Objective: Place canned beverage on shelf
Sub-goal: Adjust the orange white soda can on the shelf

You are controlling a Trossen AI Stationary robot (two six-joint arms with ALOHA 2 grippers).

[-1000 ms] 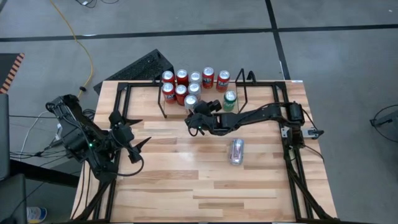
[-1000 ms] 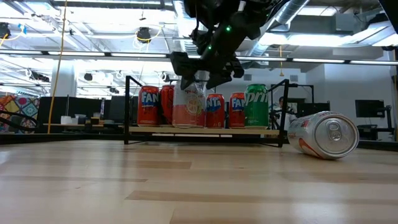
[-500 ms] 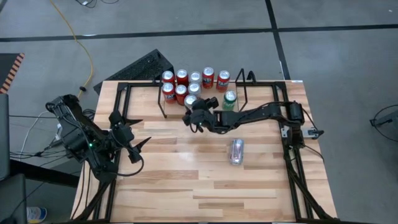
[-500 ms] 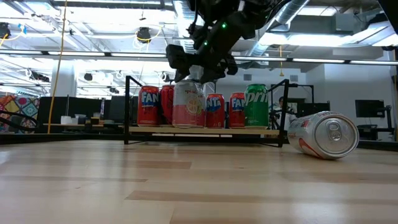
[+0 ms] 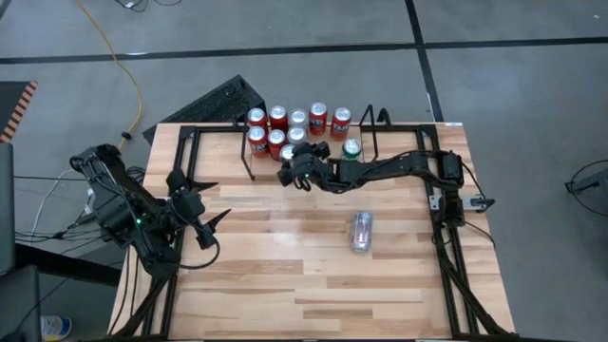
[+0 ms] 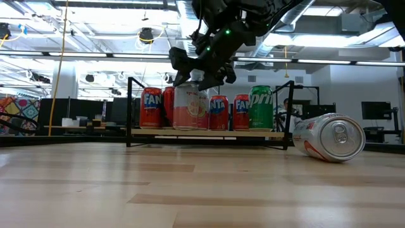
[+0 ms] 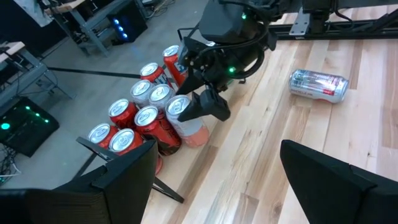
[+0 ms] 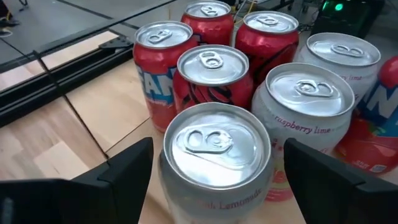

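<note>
Right hand (image 5: 296, 171): positioned at the front edge of the shelf (image 6: 205, 132), fingers spread wide around the pink-and-white can (image 6: 190, 107). In the right wrist view the two fingers (image 8: 134, 167) flank this can (image 8: 216, 160) on either side; whether the pads press on its wall cannot be told. The can stands upright with its base at shelf level.

Shelf, high view (image 5: 372, 128): black rod rack at the 12 o'clock side of the counter (image 5: 285, 266), with upright end loops.

Shelf contents: red cans (image 5: 277, 118) in two rows toward 12 o'clock of the right hand; a silver-topped raspberry lime can (image 8: 311, 118) just beside the pink-and-white can; one green can (image 5: 351, 149) at 3 o'clock of the hand, apart from the red group. All upright.

Loose item: one silver can (image 5: 362, 230) lying on its side on the counter at 5 o'clock of the right hand, well apart from the shelf. In the low view its end (image 6: 329, 137) faces the camera.

Left hand (image 5: 214, 223): at the 9 o'clock edge of the counter, well apart from the shelf, fingers wide open, nothing between them.

Off counter: a black box (image 5: 220, 103) on the floor at 11 o'clock.
</note>
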